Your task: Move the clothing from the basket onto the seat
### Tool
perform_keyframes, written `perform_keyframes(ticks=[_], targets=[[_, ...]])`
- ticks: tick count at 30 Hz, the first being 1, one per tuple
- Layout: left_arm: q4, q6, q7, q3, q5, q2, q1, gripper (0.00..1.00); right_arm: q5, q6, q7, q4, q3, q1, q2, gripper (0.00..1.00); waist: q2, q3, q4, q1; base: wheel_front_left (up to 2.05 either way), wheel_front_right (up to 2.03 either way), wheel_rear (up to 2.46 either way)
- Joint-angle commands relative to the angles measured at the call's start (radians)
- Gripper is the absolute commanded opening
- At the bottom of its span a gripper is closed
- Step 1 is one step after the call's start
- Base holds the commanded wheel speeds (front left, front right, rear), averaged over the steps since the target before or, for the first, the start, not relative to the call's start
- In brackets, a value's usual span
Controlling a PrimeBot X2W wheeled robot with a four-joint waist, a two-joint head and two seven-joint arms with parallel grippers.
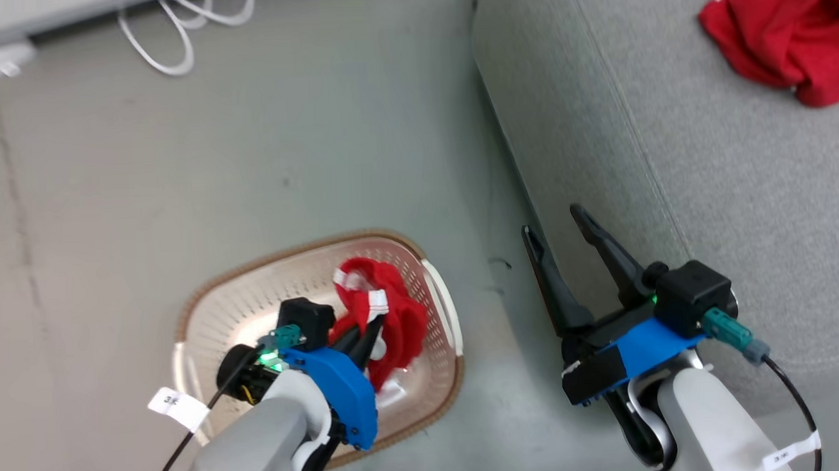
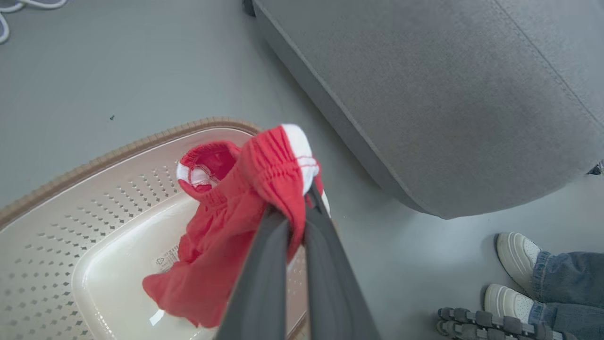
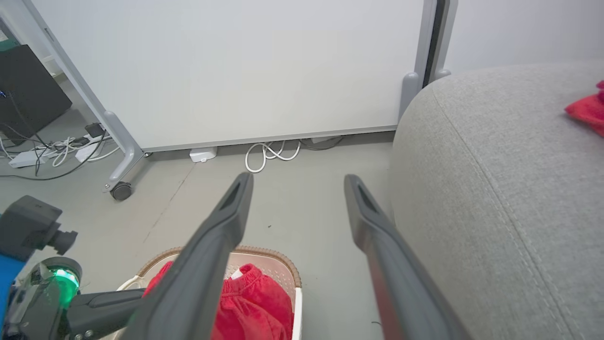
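Observation:
A red garment with white stripes (image 1: 387, 315) (image 2: 236, 217) hangs over the cream basket (image 1: 210, 315) (image 2: 56, 208), lifted off its floor. My left gripper (image 1: 367, 333) (image 2: 295, 208) is shut on its waistband. A second, plain red garment (image 1: 793, 28) (image 3: 587, 111) lies on the grey sofa seat (image 1: 706, 152) (image 3: 495, 189) at the far right. My right gripper (image 1: 553, 226) (image 3: 297, 182) stands open and empty above the floor beside the sofa's edge. In the right wrist view the striped garment (image 3: 255, 307) shows in the basket (image 3: 283, 257) below.
White cables (image 1: 177, 26) (image 3: 271, 153) lie on the floor by a white panel on castors (image 3: 121, 191). A person's white shoes (image 2: 514, 274) and jeans stand near the sofa's corner. Grey floor (image 1: 281, 142) lies open between basket and sofa.

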Motion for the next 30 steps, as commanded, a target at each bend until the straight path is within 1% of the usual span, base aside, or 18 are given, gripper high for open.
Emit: perform_keyframes(ticks=[1,6,7,12,18,24,30], targets=[[-0.013,-0.001,-0.01,-0.01,-0.002,-0.004,0.008,0.0,-0.006,0.0,0.008,0.005,-0.006,0.023,-0.002,1.0,-0.0001,-0.111,0.071,0.0002,0.0,0.0,0.0],[-0.052,-0.001,-0.025,-0.038,0.0,-0.004,-0.015,0.0,-0.018,0.0,0.031,0.003,-0.023,0.065,-0.002,1.0,-0.0001,-0.203,0.115,0.0002,0.0,0.0,0.0],[-0.052,-0.001,-0.025,-0.038,0.0,-0.004,-0.015,0.0,-0.018,0.0,0.031,0.003,-0.023,0.065,-0.002,1.0,-0.0001,-0.203,0.115,0.0002,0.0,0.0,0.0],[-0.087,-0.001,-0.031,-0.05,0.011,-0.006,-0.042,0.0,-0.017,0.0,0.056,-0.007,-0.032,0.105,-0.001,1.0,-0.0001,-0.27,0.151,0.0002,0.0,0.0,0.0],[-0.143,-0.001,-0.031,-0.039,0.041,-0.015,-0.094,0.0,-0.014,0.0,0.081,-0.02,-0.034,0.149,-0.002,1.0,-0.0001,-0.335,0.191,0.0002,0.0,0.0,0.0],[-0.161,-0.001,-0.031,-0.045,0.075,-0.034,-0.152,0.0,-0.022,0.0,0.099,-0.031,-0.039,0.174,-0.001,1.0,-0.0001,-0.363,0.216,0.0002,0.0,0.0,0.0],[-0.169,-0.001,-0.031,-0.011,0.091,-0.057,-0.212,0.0,-0.028,0.0,0.119,-0.046,-0.041,0.199,-0.001,1.0,-0.0001,-0.388,0.232,0.0002,0.0,0.0,0.0]])
